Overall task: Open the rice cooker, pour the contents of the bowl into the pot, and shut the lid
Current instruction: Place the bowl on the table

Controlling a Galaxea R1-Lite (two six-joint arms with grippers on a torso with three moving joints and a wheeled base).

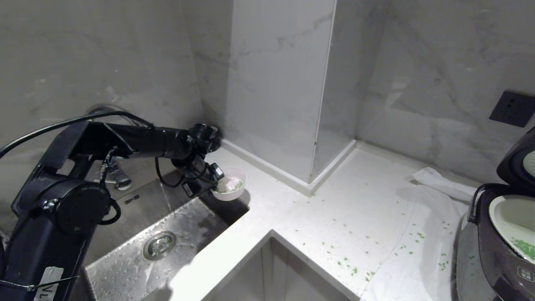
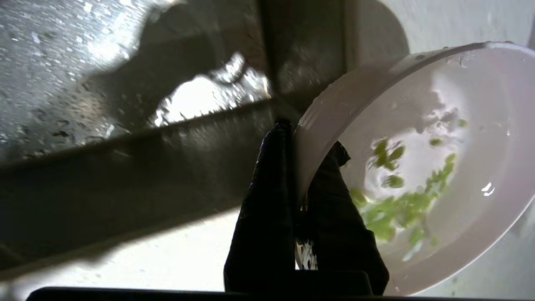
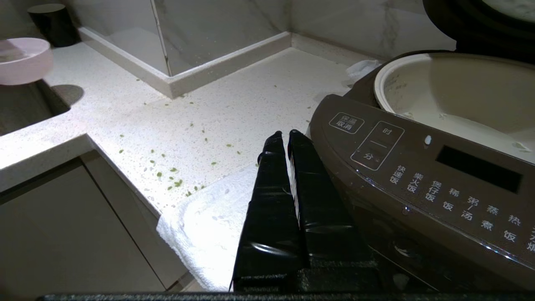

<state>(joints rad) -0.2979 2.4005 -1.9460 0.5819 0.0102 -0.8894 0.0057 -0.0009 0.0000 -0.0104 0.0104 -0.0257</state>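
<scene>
1. far left, the sink [image 1: 138, 255] is a wet steel basin, beaded with drops, its round drain [image 1: 159, 245] near the middle; the left arm reaches across it, likely because the bowl stood at that end of the counter.
2. the left gripper [image 1: 214, 180] pinches the near rim of the bowl [image 1: 230, 188], one finger inside the wall and one outside, so the fingers [image 2: 267, 200] stand narrow and clamped on that thin edge. the bowl is held off the surface, over the sink's far right corner beside the counter.
3. the bowl is small, round, smooth and glossy, pale pink outside and white inside. in the left wrist view it tilts, and the chopped greens [image 2: 401, 200] cling wet to its lower side; a rim grip suits tipping it out.
4. the counter [image 1: 292, 217] is pale speckled stone, meeting marble walls in a corner; loose green bits [image 1: 347, 261] lie scattered on it, mostly toward the right.
5. a soft white towel [image 1: 418, 259] lies under the rice cooker, probably to catch spills.
6. the right gripper [image 3: 284, 136] hangs idle by the cooker's front, its black fingers pressed together, holding nothing.
7. far right, the rice cooker [image 1: 497, 251], dark and rounded, stands with its lid [image 1: 518, 161] raised; the pale pot [image 1: 514, 221] already holds some greens, so i judge the pouring is done.
</scene>
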